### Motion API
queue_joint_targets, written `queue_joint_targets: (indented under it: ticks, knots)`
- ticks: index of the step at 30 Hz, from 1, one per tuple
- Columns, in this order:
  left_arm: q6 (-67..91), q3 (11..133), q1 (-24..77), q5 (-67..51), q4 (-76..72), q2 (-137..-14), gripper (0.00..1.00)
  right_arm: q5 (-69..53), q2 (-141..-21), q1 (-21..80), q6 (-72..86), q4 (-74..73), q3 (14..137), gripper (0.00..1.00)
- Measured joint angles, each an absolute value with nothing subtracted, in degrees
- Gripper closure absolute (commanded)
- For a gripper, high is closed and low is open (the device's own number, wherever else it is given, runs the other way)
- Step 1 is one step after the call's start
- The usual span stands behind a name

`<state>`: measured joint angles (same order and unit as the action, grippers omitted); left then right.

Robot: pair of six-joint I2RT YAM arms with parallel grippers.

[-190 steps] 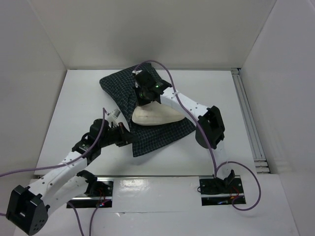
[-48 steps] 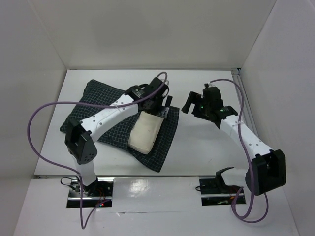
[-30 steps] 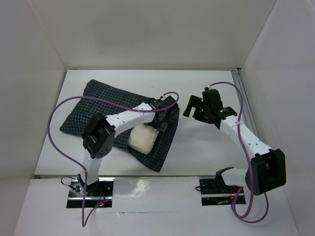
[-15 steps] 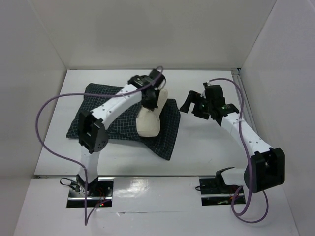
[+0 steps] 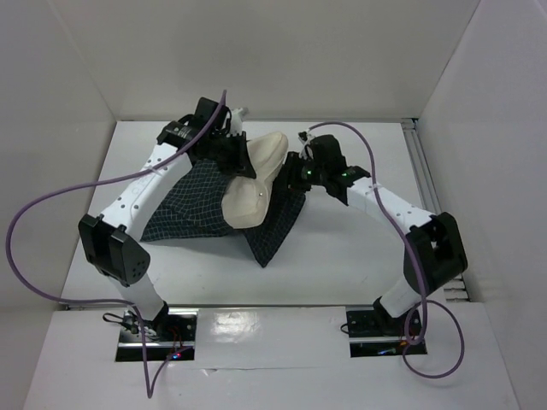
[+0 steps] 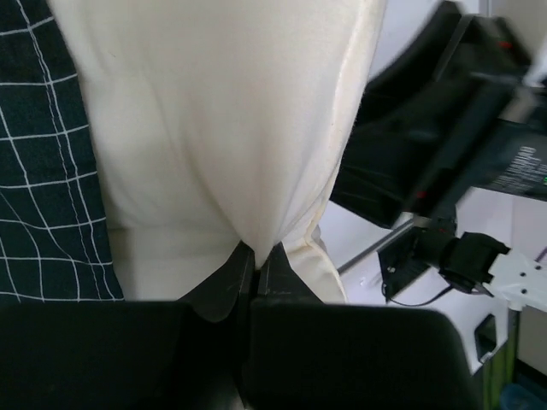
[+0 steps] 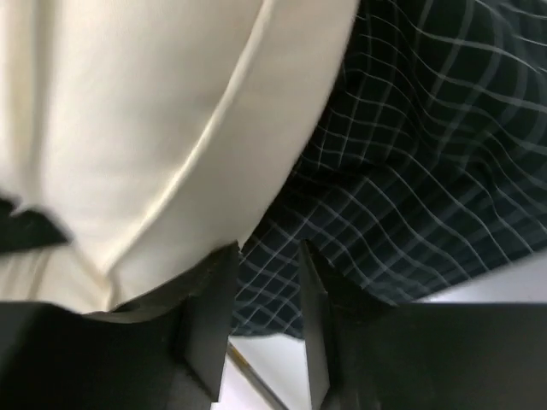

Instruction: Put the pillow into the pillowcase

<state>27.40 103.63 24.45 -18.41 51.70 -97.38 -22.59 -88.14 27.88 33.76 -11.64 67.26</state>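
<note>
Pinching the plump, puckered cream pillow (image 6: 222,128) is the left claw (image 6: 254,266); right claw (image 7: 267,260) apart.

Left arm (image 5: 137,188): white shell links, chunky black joint housings, long purple cable (image 5: 9,243) trailing off it. Right arm (image 5: 385,201): same build, white w/ black joints, green LED (image 5: 306,169) lit nr the wrist, its own purple cable (image 5: 338,125). Base plates (image 5: 376,329) black, bits of red/orange wiring. Left gripper (image 6: 255,256): matte black fingers. Right gripper (image 7: 267,256): ditto, flat-sided black blades.
</note>
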Motion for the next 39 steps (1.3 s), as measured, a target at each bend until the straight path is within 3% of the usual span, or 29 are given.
queue_joint_targets:
  ticks: [1, 5, 10, 20, 23, 24, 25, 28, 29, 33, 39]
  knots:
    - [27.6, 103.1, 24.3, -19.5, 51.4, -97.4, 1.00, -22.9, -89.6, 28.3, 34.2, -10.5, 67.3, 0.68]
    - [29.2, 102.7, 22.8, -22.1, 50.1, -97.0, 1.00, -23.5, -94.6, 29.4, 35.8, -8.0, 67.5, 0.68]
    - [31.8, 101.7, 20.5, -24.6, 47.0, -94.2, 1.00, -23.1, -97.1, 30.8, 38.0, -5.6, 67.5, 0.47]
    - [35.4, 100.3, 18.8, -29.1, 42.5, -91.4, 1.00, -20.7, -102.3, 31.6, 40.7, 1.3, 70.2, 0.27]
    - [36.4, 100.0, 18.2, -30.5, 41.8, -91.4, 1.00, -18.7, -105.3, 31.8, 40.9, 1.3, 71.4, 0.27]
    - [36.5, 100.0, 18.2, -31.0, 41.7, -91.4, 1.00, -18.0, -106.2, 32.0, 40.9, 1.4, 71.7, 0.28]
    - [36.7, 99.9, 18.0, -31.8, 41.5, -91.4, 1.00, -17.2, -107.2, 32.3, 40.9, 1.4, 72.2, 0.40]
    - [37.8, 99.1, 17.6, -33.5, 40.1, -91.2, 1.00, -14.6, -109.9, 33.1, 40.9, 1.8, 73.1, 0.61]
    - [37.9, 98.3, 17.4, -34.0, 39.3, -91.0, 1.00, -13.8, -110.5, 33.3, 40.8, 1.8, 73.1, 0.74]
    - [39.0, 93.9, 15.5, -37.8, 36.6, -89.8, 1.00, -12.2, -111.1, 33.1, 41.6, 2.2, 72.1, 0.94]
    - [39.3, 87.8, 12.4, -38.8, 34.0, -88.4, 1.00, -10.6, -105.9, 31.5, 40.6, 1.3, 66.0, 0.95]
